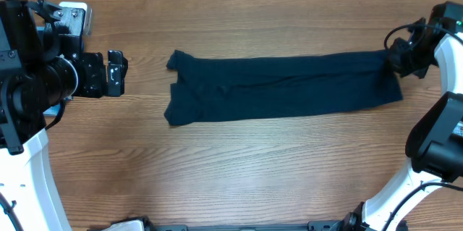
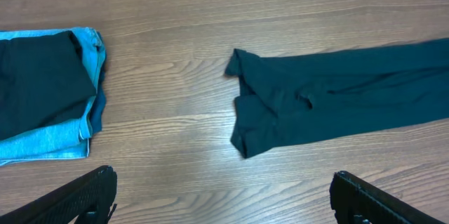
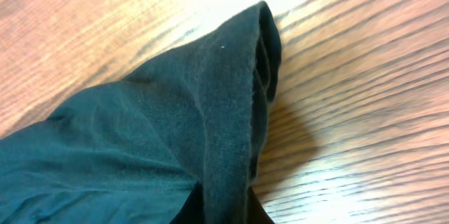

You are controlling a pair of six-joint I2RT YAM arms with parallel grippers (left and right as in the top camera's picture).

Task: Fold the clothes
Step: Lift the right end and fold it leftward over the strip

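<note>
1. The left tool [image 1: 117, 73] hovers at the left side of the wooden worktop [image 1: 239, 166], pointing right towards the shirt. Its two black fingers [image 2: 84, 196] stand wide apart with nothing between them. It is well apart from the shirt.
2. The left wrist view shows a folded pile [image 2: 49, 90] at the far left of the worktop. It has a dark piece [image 2: 35, 83] on top and light blue denim [image 2: 49, 143] beneath, showing along the edges. From overhead the left arm hides nearly all of the pile.
3. A gap of bare wood separates the pile from the shirt.
4. The shirt [image 1: 282, 86] is dark navy. It lies across the middle of the worktop as one long, narrow band running left to right. Its left end is slightly wider, with a notched, rumpled edge and soft creases.
5. The band lies mostly flat, and its right end is about as wide as the rest.
6. The right tool [image 1: 396, 59] is at the right edge of the worktop, clamped shut on the shirt's right end. In the right wrist view a thick fold of navy cloth with a stitched hem rises from the wood and casts a shadow beneath it.
</note>
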